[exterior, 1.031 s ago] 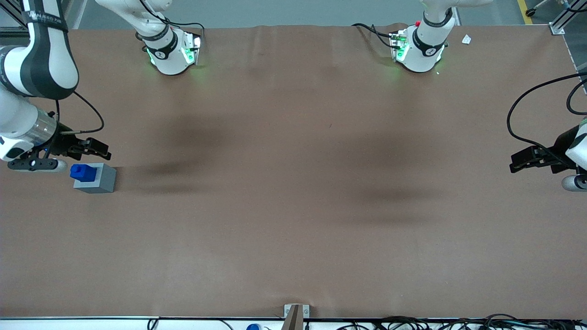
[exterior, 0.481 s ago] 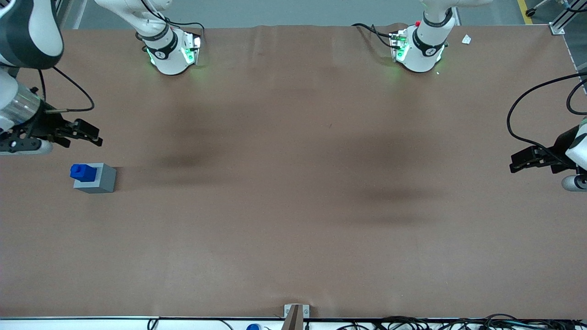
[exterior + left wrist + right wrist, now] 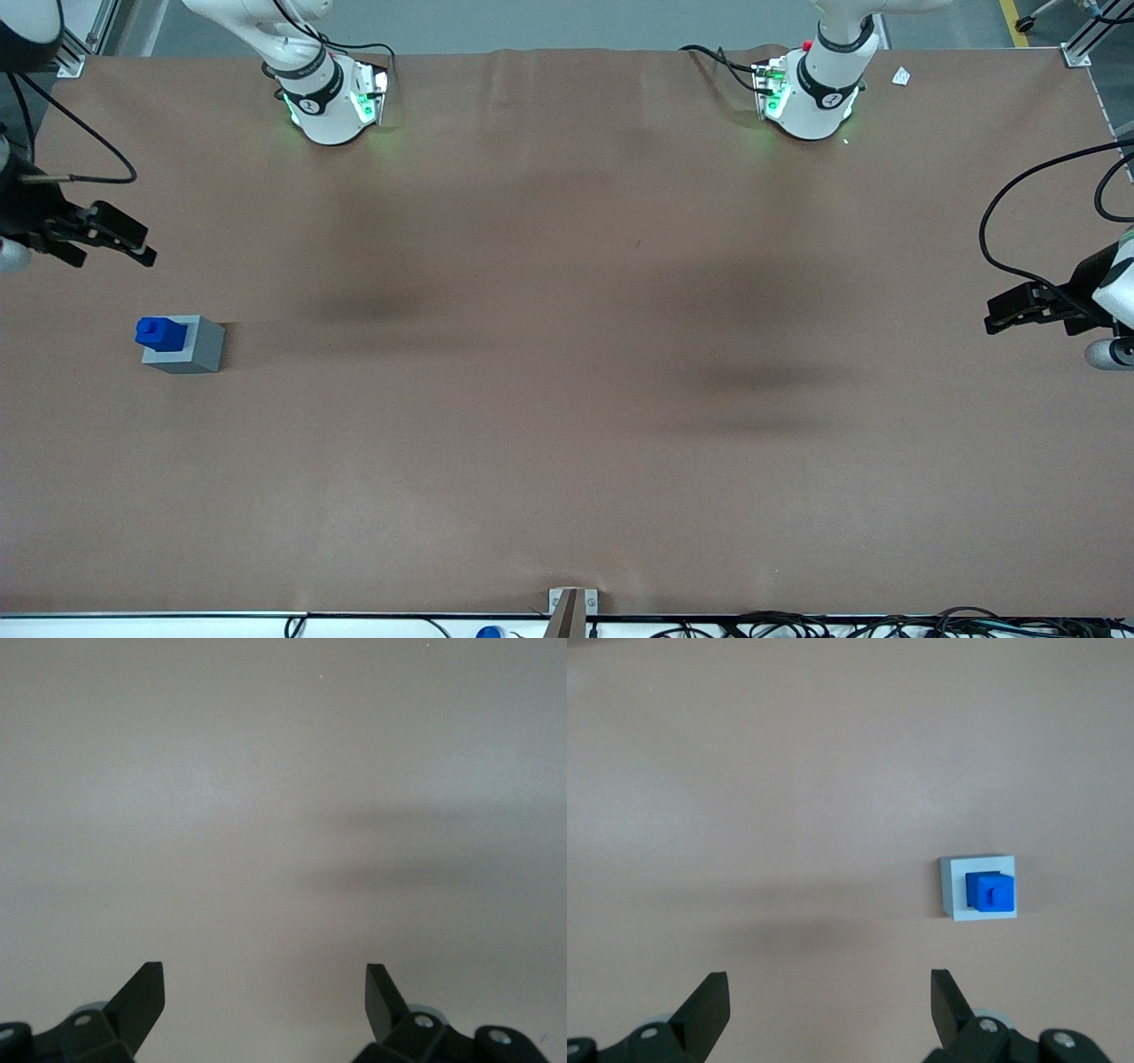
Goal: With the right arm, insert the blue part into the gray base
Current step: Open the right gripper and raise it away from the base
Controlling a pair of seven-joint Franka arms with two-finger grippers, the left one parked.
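The blue part (image 3: 160,332) stands in the top of the gray base (image 3: 188,346), its narrower stub pointing up, toward the working arm's end of the table. The wrist view shows the same pair from above: blue part (image 3: 990,890) seated inside the lighter rim of the gray base (image 3: 953,889). My right gripper (image 3: 124,237) hangs well above the table, farther from the front camera than the base and apart from it. It is open, and only bare brown table shows between its fingertips (image 3: 713,997).
Brown table cover (image 3: 567,399) spreads wide toward the parked arm's end. Two white arm bases (image 3: 332,97) with green lights stand at the table's edge farthest from the front camera. A black cable (image 3: 80,142) loops from my wrist.
My right gripper has risen and drawn away from the gray base, moving off toward the edge of the front view. The blue part and the base have not moved.
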